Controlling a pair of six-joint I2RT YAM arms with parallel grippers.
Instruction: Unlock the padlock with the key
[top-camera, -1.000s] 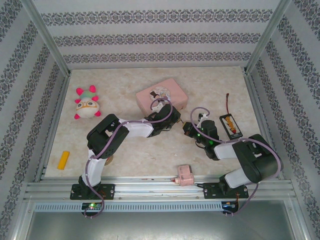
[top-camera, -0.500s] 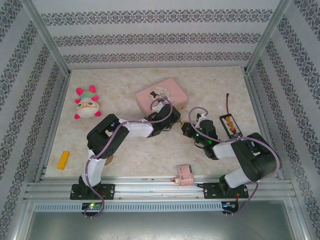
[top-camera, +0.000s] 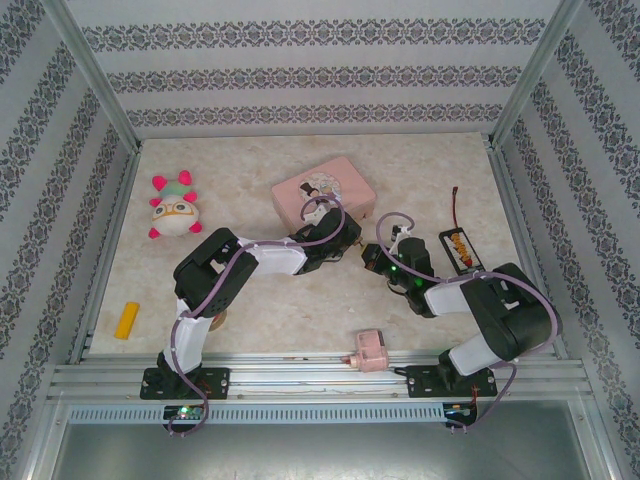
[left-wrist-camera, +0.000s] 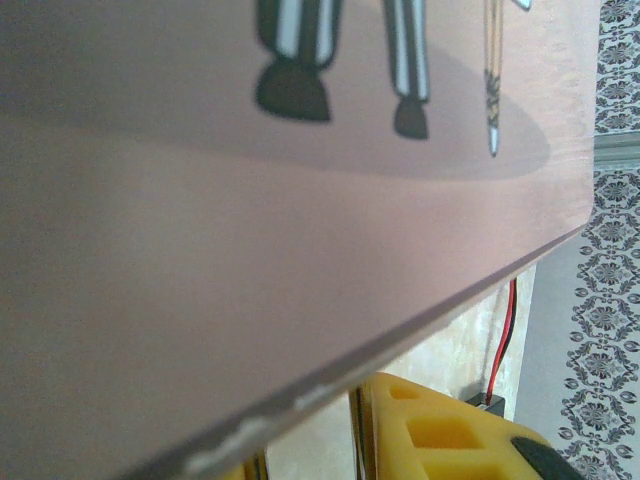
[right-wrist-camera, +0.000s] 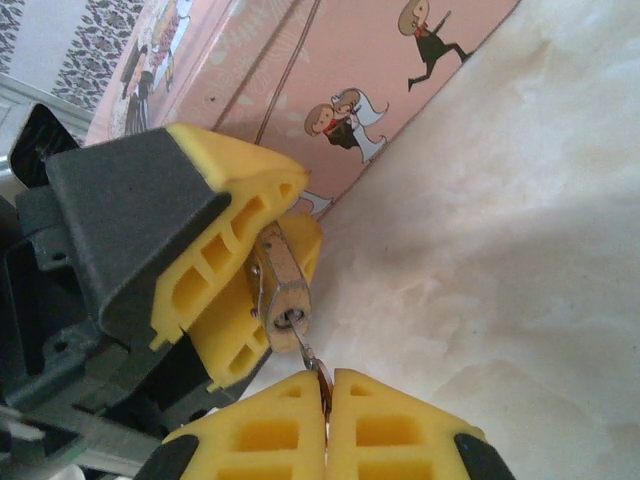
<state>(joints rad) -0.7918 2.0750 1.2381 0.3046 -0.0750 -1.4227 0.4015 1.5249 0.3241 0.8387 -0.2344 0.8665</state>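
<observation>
In the right wrist view the small brass padlock (right-wrist-camera: 281, 285) is clamped between the yellow fingers (right-wrist-camera: 215, 250) of my left gripper (right-wrist-camera: 285, 225), keyhole end facing the camera. A thin silver key (right-wrist-camera: 312, 358) has its tip in the keyhole. My right gripper (right-wrist-camera: 328, 385) is shut on the key's head, pads pressed together. In the top view the left gripper (top-camera: 348, 249) and right gripper (top-camera: 367, 256) meet tip to tip just in front of the pink tin box (top-camera: 324, 193). The padlock's shackle is hidden behind the fingers.
The pink tin box (left-wrist-camera: 250, 250) looms close over the left wrist camera. A black connector board (top-camera: 461, 250) with a red wire lies right of the grippers. A plush toy (top-camera: 172, 208), a yellow block (top-camera: 126, 320) and a small pink block (top-camera: 368, 350) sit further off.
My right gripper has edged a little to the left, closer to the left gripper. The left arm has stayed where it was.
</observation>
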